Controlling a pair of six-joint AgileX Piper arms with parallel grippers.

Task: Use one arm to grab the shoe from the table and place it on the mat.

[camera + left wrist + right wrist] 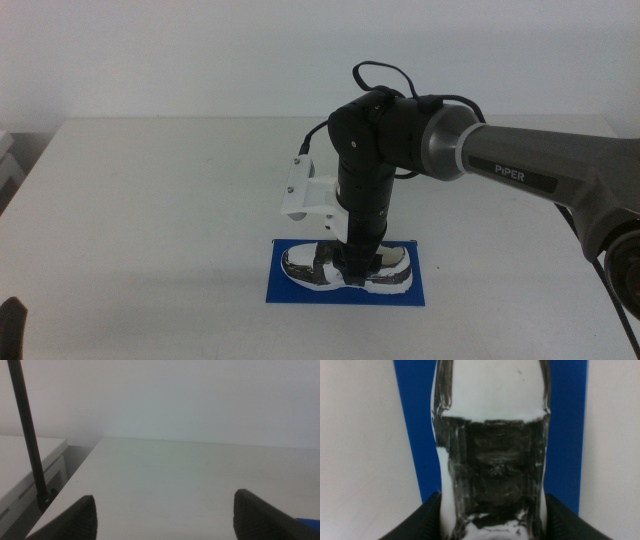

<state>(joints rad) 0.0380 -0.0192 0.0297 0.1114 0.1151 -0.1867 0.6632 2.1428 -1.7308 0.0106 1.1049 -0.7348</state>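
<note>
**Shoe on mat, right gripper clamped on it**

Left gripper (pixel 12 325) is closest to cam, just a dark tip at bottom-left corner of middle view, waiting. Its wrist cam shows jaws spread wide, nothing between them, only bare table (pixel 190 480) ahead. A thin black pole (pixel 30 440) stands off the table edge there.

Moving right: mat (pixel 290 288) lies flat near the front-centre of the table. Shoe (pixel 395 270) sits on it lengthwise, sole down, looks fully inside the blue border. Right gripper (pixel 357 272) comes straight down on the shoe's mid section; arm (pixel 520 165) reaches in from the right. Right wrist cam: jaws narrow, one pressed against each side of the shoe (pixel 492 440), blue mat visible on both sides.

Judgement: placement basically done, release + retreat left.

Risks:
- jaws open too little or lift starts early → shoe drags up, tips or shifts off mat
- sideways retreat → jaw clips the shoe's collar, nudges it
- thin mat could slide w/ the shoe if it catches

Readable text: "PIPER" on the grey arm link. No other writing legible; none made out on the shoe.
</note>
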